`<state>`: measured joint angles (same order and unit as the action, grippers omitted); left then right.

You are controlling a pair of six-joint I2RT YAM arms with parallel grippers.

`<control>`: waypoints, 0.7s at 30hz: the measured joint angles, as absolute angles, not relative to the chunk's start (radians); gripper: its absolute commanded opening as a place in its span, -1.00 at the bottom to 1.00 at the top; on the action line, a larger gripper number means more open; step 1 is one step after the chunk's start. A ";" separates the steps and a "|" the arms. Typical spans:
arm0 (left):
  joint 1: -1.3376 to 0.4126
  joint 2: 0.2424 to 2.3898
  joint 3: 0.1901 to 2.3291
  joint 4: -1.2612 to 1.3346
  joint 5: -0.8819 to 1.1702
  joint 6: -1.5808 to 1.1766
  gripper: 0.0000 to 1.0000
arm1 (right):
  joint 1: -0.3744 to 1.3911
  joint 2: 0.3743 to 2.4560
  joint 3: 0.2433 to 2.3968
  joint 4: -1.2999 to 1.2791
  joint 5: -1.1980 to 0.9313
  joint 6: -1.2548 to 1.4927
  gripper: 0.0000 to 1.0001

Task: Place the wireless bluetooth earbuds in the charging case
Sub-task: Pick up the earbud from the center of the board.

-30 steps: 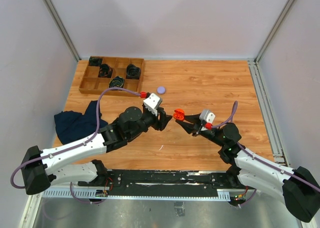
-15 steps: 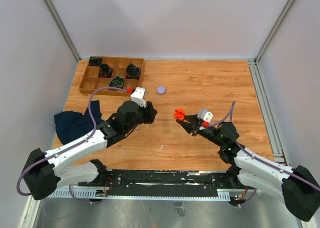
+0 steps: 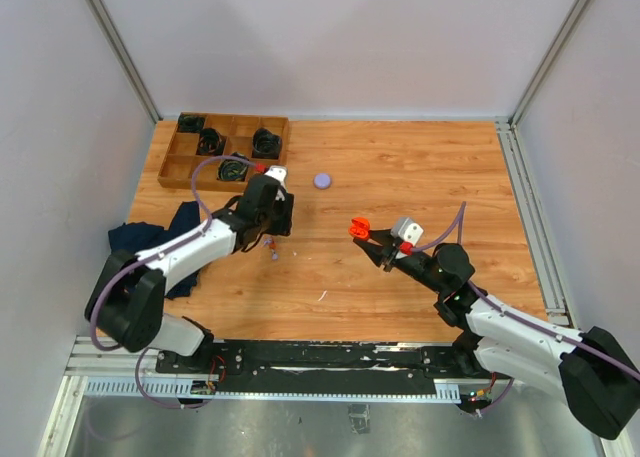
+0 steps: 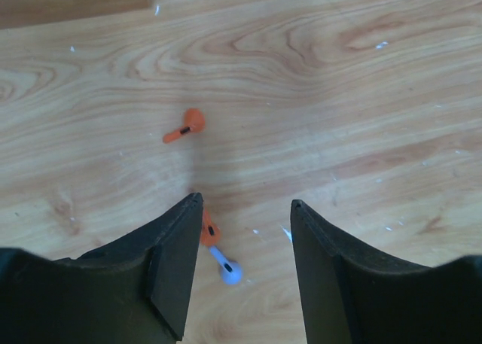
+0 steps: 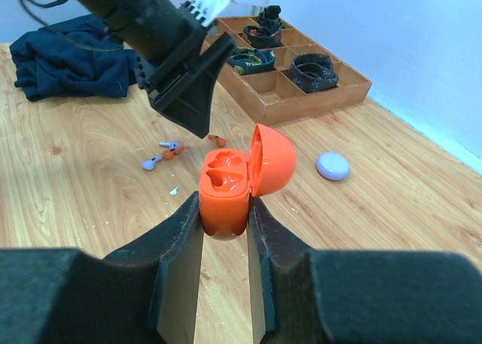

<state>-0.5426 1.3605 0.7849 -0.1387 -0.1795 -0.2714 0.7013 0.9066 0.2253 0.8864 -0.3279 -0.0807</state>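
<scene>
On the wooden tabletop [image 4: 376, 95], an orange earbud [image 4: 190, 126] lies slanted just ahead of your left fingers [image 4: 177, 261], which hang apart and empty above it, while your right fingers [image 5: 177, 257], well off to the right, squeeze the open orange case [image 5: 226, 182].

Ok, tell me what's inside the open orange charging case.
Inside the orange charging case, two moulded wells show under the raised lid, and both are empty. Its lower body is held by the right hand's fingers.
</scene>
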 measured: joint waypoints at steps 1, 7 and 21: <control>-0.529 1.399 0.822 -0.171 -0.165 -0.248 0.14 | 0.701 0.908 0.225 0.886 -0.326 -0.083 -0.80; -0.467 1.598 1.065 -0.373 -0.115 -0.102 0.15 | 0.701 0.910 0.225 0.885 -0.312 -0.093 -0.80; -0.424 1.858 1.338 -0.640 -0.053 0.192 0.03 | 0.701 0.894 0.215 0.883 -0.302 -0.110 -0.80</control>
